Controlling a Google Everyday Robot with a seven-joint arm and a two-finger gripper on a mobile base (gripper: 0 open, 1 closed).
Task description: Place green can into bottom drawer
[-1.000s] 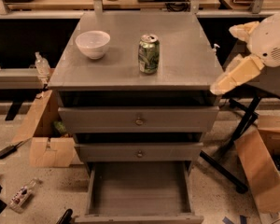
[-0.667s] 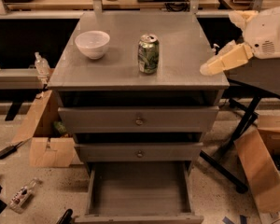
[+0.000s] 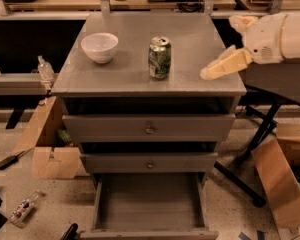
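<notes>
Camera view: looks down on a grey cabinet, arm reaching in from the right.
Gripper (image 3: 219, 68): right of the green can (image 3: 159, 58) and apart from it, low over the cabinet top (image 3: 190, 34), tip aimed toward the can; fully open; nothing in its hold.
Arm (image 3: 277, 36): white, farther right of the can, out past the cabinet's edge.
Green can: upright on the cabinet top, pull-tab end up, untouched.
White bowl (image 3: 99, 46): left of the can, set apart, a little farther back.
Knobbed drawers (image 3: 149, 129): below the can, both shut.
Bottom drawer (image 3: 149, 204): lowest, straight below the can, pulled out, grey floor showing.
Step in hand: probably the approach; grasp not yet made.
Risk, tipping: a sideways nudge from the tip before closing could topple the light can and roll it toward the bowl.
Risk, slipping: a grip too high on the smooth wall could let the can drop during the carry.
Risk, collision: a descent too close in could strike the upper drawer fronts or the open drawer's rim.
</notes>
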